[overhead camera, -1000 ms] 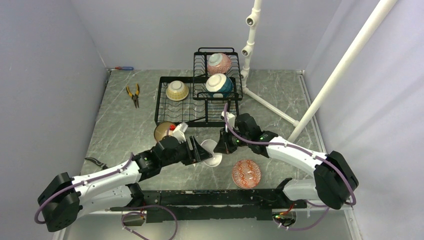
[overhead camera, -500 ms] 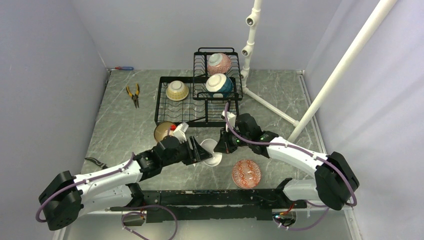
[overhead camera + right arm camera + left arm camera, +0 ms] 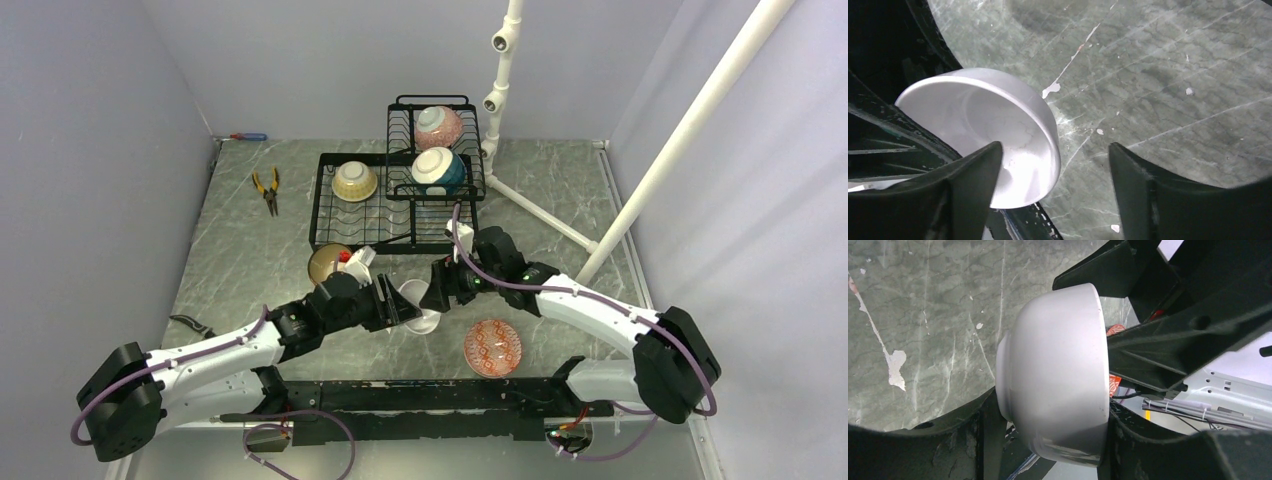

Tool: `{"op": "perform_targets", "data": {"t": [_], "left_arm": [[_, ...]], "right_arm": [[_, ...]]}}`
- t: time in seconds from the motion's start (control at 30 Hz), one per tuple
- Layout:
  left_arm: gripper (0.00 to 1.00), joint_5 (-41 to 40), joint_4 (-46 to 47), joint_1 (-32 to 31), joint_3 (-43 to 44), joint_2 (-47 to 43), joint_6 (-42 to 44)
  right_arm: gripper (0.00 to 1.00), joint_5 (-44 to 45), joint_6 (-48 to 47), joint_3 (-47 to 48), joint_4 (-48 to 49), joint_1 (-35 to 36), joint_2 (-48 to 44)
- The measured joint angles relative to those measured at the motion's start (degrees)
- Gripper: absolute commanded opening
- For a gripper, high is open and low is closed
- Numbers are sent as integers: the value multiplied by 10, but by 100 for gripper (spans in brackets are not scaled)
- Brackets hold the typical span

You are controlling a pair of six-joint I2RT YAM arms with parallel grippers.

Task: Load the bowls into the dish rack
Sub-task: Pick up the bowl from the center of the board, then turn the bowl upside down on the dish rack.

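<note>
We are pinching the white bowl (image 3: 1053, 355), tipped on its side, between the left gripper's (image 3: 1053, 435) fingers. Our right gripper (image 3: 1054, 150) is standing spread, one finger at the bowl's mouth. The dish rack (image 3: 345, 215) is sitting beyond both grippers.

1. The top camera sits high above and behind the arms. It looks down and forward over the whole surface (image 3: 240, 270), out to the dish rack (image 3: 380, 210) at the far end. It's the widest, farthest view.
2. The left wrist cam rides on the left hand (image 3: 1050, 440) and looks out along its fingers. It's super close, so the white bowl (image 3: 1053, 375) fills the middle of the frame side-on.
3. The right wrist cam does the same on the right hand (image 3: 1054, 150), peering down at the surface from close up.
4. Overlap: all three catch that white bowl. It's tiny from the top, the left wrist sees its outside and the right wrist sees its inside.
</note>
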Motion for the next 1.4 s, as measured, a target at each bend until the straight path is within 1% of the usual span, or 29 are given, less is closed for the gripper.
{"op": "perform_targets", "data": {"t": [0.03, 0.13, 0.47, 0.63, 0.77, 0.97, 1.07, 1.27, 1.4], "left_arm": [[3, 0, -2, 0, 0, 0, 1], [3, -1, -7, 0, 0, 0, 2], [3, -5, -10, 5, 1, 0, 12], [3, 13, -18, 38, 2, -1, 21], [3, 49, -22, 81, 2, -7, 29], [3, 139, -27, 191, 14, -29, 38], [3, 184, -44, 251, 33, -37, 48], [3, 250, -122, 351, 112, -38, 92], [3, 257, -216, 405, 204, -23, 166]], "right_arm": [[91, 1, 1, 0, 0, 0, -2], [99, 5, 2, 0, 1, 0, -12], [100, 7, 6, 0, 1, -7, -31], [100, 6, 7, -2, 3, -13, -71], [100, 4, 7, -2, 11, -19, -97], [100, -6, 8, -14, 18, -31, -99], [100, -9, 9, -18, 18, -35, -97], [100, -14, 9, -19, 17, -40, -96], [100, -17, 9, -19, 17, -43, -96]]}}
